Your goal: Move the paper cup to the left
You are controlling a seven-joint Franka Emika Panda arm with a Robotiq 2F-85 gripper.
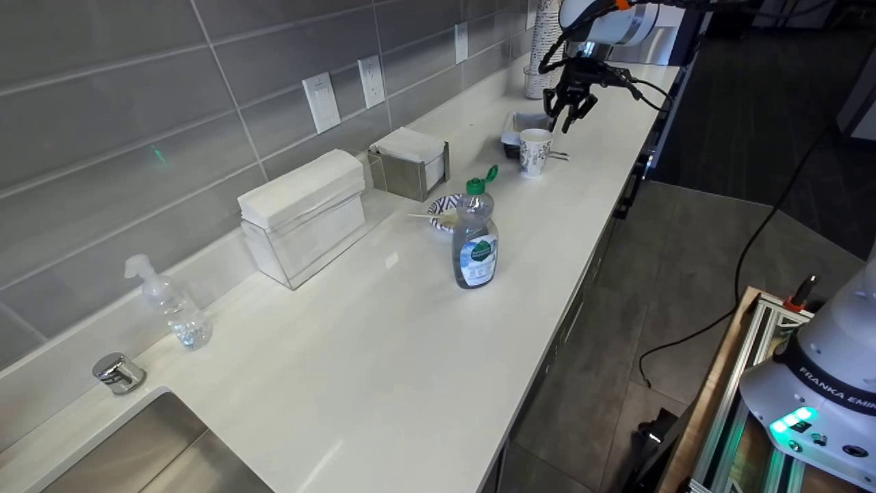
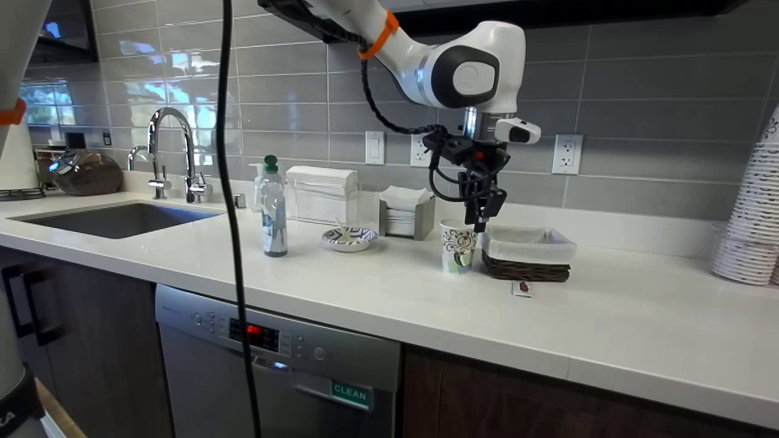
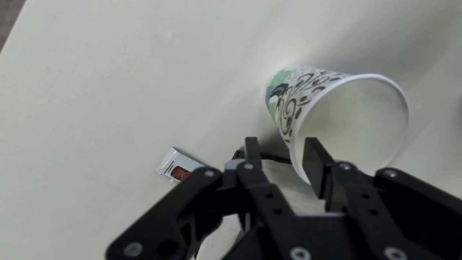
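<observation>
Paper cup [image 2: 458,248], upright on the white desk [image 1: 369,370]. Desk: the dishwasher [image 2: 286,347] beneath is seen face-on in an exterior view alone; the front edge runs well apart from the cup, crosses the upper left corner of the wrist view, and leaves a broad stretch of surface between. Tool [image 3: 282,151]: fingers moderately wide apart, close by the cup's rim; the wrist view, looking deep into the cup, sets part of that rim between the fingertips, though contact cannot be told. Wicker basket [image 2: 529,271]: lined, just beside the cup, bounding the room there. Soap bottle [image 1: 475,236]: well apart from the cup, with desk surface between. Packet [image 3: 177,168]: near the basket, its print clearest in the wrist view.
</observation>
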